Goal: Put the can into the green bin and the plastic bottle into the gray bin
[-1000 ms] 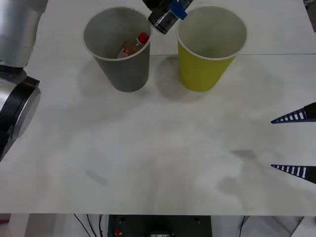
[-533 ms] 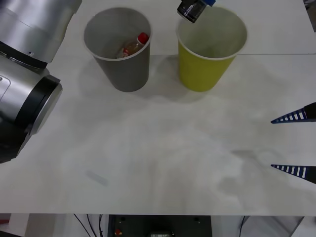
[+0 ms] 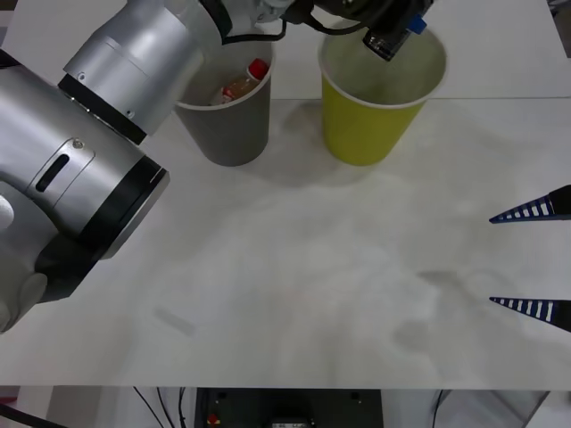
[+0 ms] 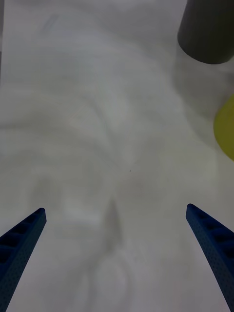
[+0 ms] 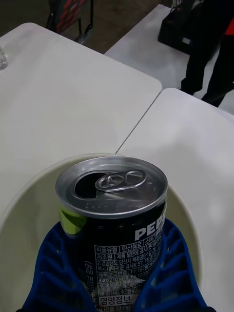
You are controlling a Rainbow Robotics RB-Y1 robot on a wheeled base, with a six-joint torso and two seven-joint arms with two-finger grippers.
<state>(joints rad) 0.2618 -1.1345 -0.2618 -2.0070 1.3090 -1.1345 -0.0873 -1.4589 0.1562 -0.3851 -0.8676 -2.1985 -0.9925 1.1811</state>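
Observation:
My left gripper [image 3: 393,31] is shut on the can [image 3: 387,39], a dark drink can with a silver pull-tab top, and holds it over the open mouth of the green bin [image 3: 366,125]. In the left wrist view the blue fingers [image 5: 51,265] wrap the can [image 5: 114,204], with the bin's pale rim [image 5: 24,195] below it. The plastic bottle [image 3: 244,82], red-capped with amber contents, lies inside the gray bin [image 3: 232,129] to the left. My right gripper [image 3: 533,260] waits open at the table's right edge, nothing between its fingers [image 4: 22,241].
The left arm's big silver links [image 3: 107,134] cover the left part of the table and part of the gray bin's rim. The right wrist view shows the gray bin [image 4: 207,29] and an edge of the green bin [image 4: 226,129] at the right side.
My left arm has swung right with the can, from between the two bins to above the green bin's mouth. The right gripper has not moved.

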